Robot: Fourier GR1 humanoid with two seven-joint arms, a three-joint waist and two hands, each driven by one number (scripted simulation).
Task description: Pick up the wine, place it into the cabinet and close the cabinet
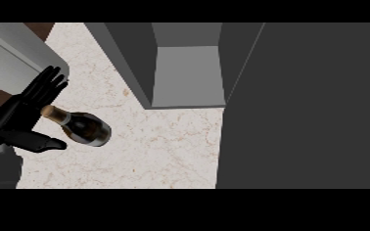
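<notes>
A dark wine bottle [85,128] with a tan cork top and a pale neck band stands on the marble counter [159,151] at the left. My left hand [25,115] is right beside it at the view's left edge. Its fingers are straight and point up, and its thumb sticks out below the bottle's neck. The bottle's cork end overlaps the palm's edge, with no finger curled round it. The grey cabinet [188,73] stands open at the top centre, its inside bare. My right hand does not show.
The cabinet's wide dark door [296,107] is swung open and covers the whole right side of the view. A light grey rounded fixture [25,58] sits at the top left, behind my left hand.
</notes>
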